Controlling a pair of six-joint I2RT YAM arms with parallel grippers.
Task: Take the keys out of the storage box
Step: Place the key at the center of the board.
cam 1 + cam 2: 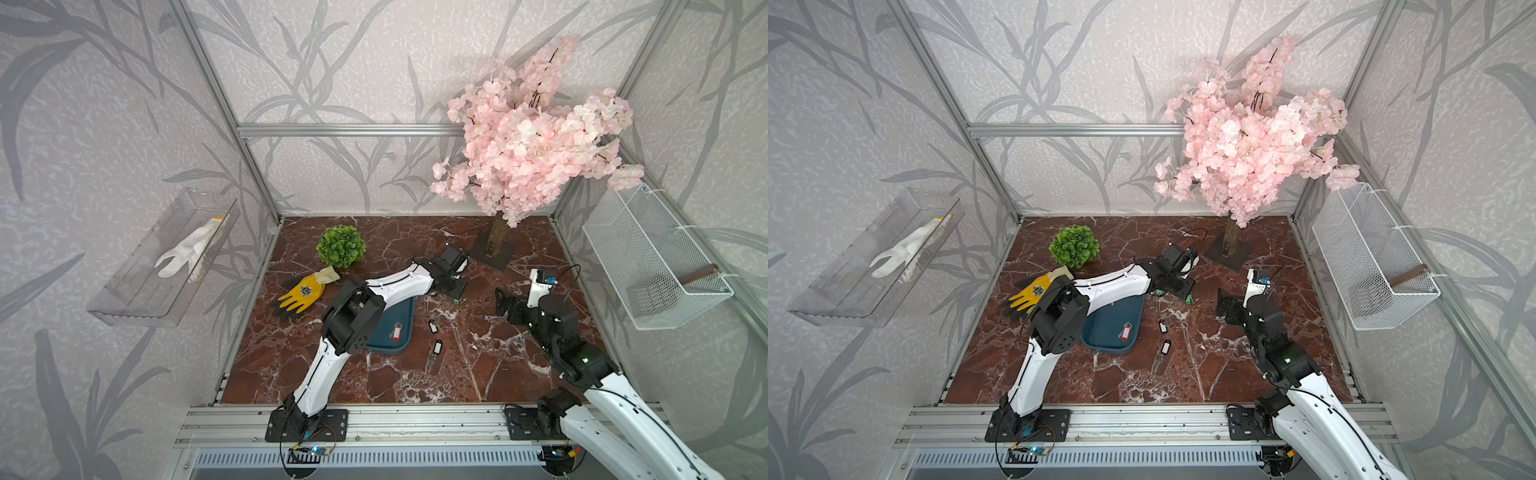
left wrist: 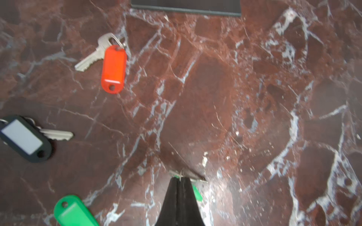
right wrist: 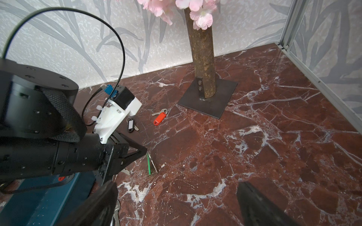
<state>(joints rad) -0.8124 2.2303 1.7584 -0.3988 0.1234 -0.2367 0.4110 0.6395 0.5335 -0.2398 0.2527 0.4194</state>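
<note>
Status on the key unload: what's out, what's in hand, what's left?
Out: loose red key and black-tagged key on the marble, two more black-tagged keys beside the storage box. In hand: left pincer shut on a green-tagged key, low over the marble; right pincer open, empty. Left: one red-tagged key visible in the box; the left arm hides part of it.

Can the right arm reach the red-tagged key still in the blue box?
Probably yes. The red-tagged key lies in an uncovered part of the storage box; the left arm overhangs its far end, not the key. The right gripper is open, with only two black-tagged keys on the table between.
</note>
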